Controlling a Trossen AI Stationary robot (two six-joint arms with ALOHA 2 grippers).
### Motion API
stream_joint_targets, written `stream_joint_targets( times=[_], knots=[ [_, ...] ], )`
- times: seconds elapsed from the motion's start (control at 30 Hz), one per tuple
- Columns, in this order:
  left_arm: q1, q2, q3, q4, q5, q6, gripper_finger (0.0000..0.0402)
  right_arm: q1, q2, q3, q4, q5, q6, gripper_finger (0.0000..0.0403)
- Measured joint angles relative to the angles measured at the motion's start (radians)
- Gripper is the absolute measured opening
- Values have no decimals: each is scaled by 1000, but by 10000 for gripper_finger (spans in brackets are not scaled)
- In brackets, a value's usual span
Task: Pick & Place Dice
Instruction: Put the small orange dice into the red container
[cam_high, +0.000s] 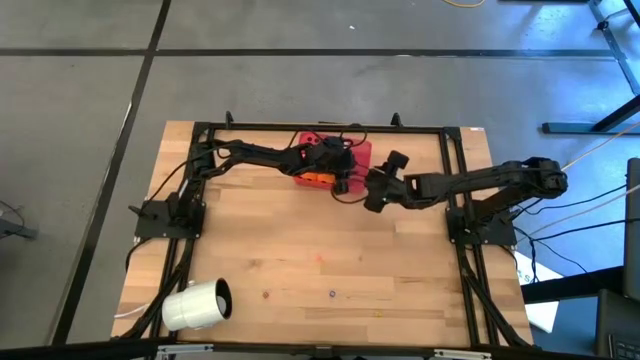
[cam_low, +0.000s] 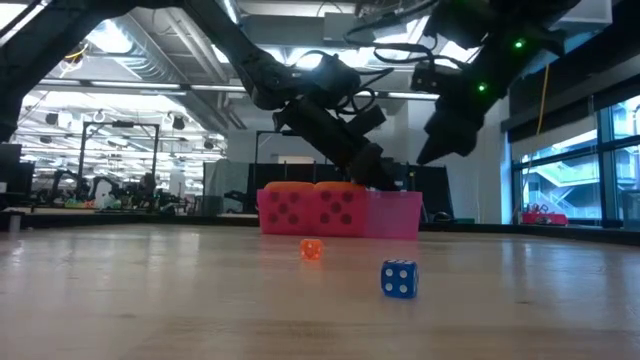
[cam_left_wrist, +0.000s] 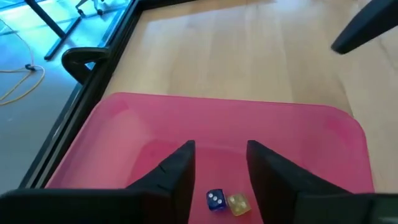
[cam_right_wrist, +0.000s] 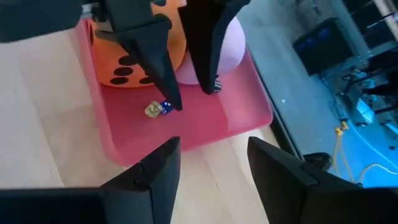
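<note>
nearest the low camera, a small blue die (cam_low: 399, 278) sat on the bare wooden table (cam_high: 330, 290), with a small orange die (cam_low: 311, 249) just behind it and apart from it. a white cup (cam_high: 197, 304) lay on its side near the table's front left corner, well apart from both arms. wide open board separated these from the red tray (cam_right_wrist: 186, 134) at the far edge, close to the black frame rail. inside the tray, a large orange die (cam_right_wrist: 127, 62) and a pale pink die (cam_right_wrist: 227, 43) crowded one end; a tiny blue die (cam_left_wrist: 215, 200) and a tiny yellowish die (cam_left_wrist: 237, 203) lay touching on the tray floor. the left gripper (cam_left_wrist: 219, 163) hung over those two, fingers parted, grasping nothing. the right gripper (cam_right_wrist: 211, 163) hovered just outside the tray's rim, fingers apart and empty.
</note>
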Motion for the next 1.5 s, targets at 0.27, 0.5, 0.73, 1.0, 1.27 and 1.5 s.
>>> stream_joint_targets(
  times=[0.27, 0.5, 0.73, 1.0, 1.27, 1.5],
  knots=[
    [-29, -104, 0, -189, -127, -14, 152, -49, 0, 0, -14, -67, -14, 187],
    [-31, -303, -83, -342, -86, -192, 137, -18, 0, 0, 61, -284, -27, 187],
    [-74, -530, -354, -182, -72, -226, 120, 14, 0, 0, 168, -694, -135, 187],
    [-143, -697, -654, 59, -74, -277, 108, 88, 35, 1, 408, -927, -222, 187],
    [-159, -757, -717, 59, -75, -326, 109, 145, 268, 1, 697, -929, -212, 187],
    [-156, -752, -719, 48, -88, -320, 107, 145, 485, 18, 856, -945, -212, 187]
  ],
)
